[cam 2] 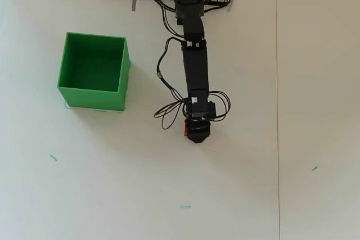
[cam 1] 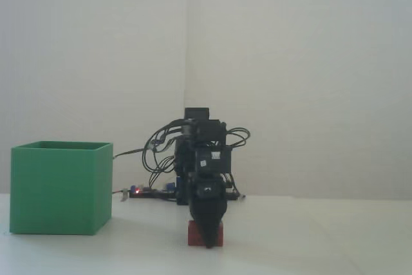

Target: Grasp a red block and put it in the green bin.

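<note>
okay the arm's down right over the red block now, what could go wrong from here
The tool covers most of the red block, so neither view shows whether its jaws straddle it; closing off-centre could push or tip the block instead of gripping it. The green bin stands well off to the left in the overhead view, with tall walls in the fixed view; a low or loose carry could hit the wall or drop the block short.

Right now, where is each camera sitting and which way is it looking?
Fixed view: low at table height, facing the arm head-on toward the back wall; shows the arm, its cables, the pincer down in front of the red block, and the green bin at left.
Overhead view: above, looking straight down on the table; shows the whole arm stretched from its base.
Both show the arm, pincer, block and bin.
</note>
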Available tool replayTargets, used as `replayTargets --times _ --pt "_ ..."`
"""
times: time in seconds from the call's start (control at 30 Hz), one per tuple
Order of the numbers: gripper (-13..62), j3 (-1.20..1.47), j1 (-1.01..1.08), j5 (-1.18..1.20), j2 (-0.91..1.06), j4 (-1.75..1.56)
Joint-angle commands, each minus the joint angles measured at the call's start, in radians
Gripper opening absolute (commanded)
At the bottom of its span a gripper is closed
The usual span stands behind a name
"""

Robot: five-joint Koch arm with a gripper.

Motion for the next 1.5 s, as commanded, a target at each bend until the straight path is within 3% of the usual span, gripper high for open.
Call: replayTargets --times 0.0,0.13,0.37,0.73,1.0,1.27,1.47 --pt "22.1 -0.038 0.006 0.098 0.026 0.044" --pt "3.6 -0.008 0.020 0.196 0.074 0.046" --pt "3.7 -0.011 0.054 0.195 0.245 0.044" --pt "3.7 -0.067 0.218 0.160 0.887 0.046" --pt "3.7 -0.012 0.402 0.086 1.022 0.046" --pt "3.7 0.282 0.606 -0.003 1.088 0.029" --pt "3.7 0.362 0.640 -0.008 1.104 -0.083"
